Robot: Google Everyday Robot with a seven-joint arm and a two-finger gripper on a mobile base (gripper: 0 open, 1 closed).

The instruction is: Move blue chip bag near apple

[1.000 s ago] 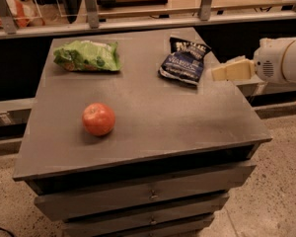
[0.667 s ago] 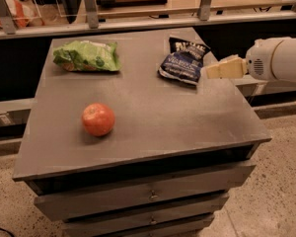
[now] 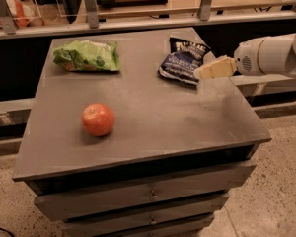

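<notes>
Navy bag (image 3: 183, 60) at the back-right corner of the desk (image 3: 158, 117) as the gripper (image 3: 213, 69), grip state unclear, closes in on it; apple (image 3: 98, 119) still well apart.

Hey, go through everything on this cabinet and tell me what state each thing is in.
blue chip bag: lying flat, far right of the cabinet top, not lifted.
apple: whole, resting front left, apart from both bags.
green snack bag: crumpled, lying far left.
gripper: low at the blue chip bag's right edge; contact unclear.
drawers: shut.
</notes>
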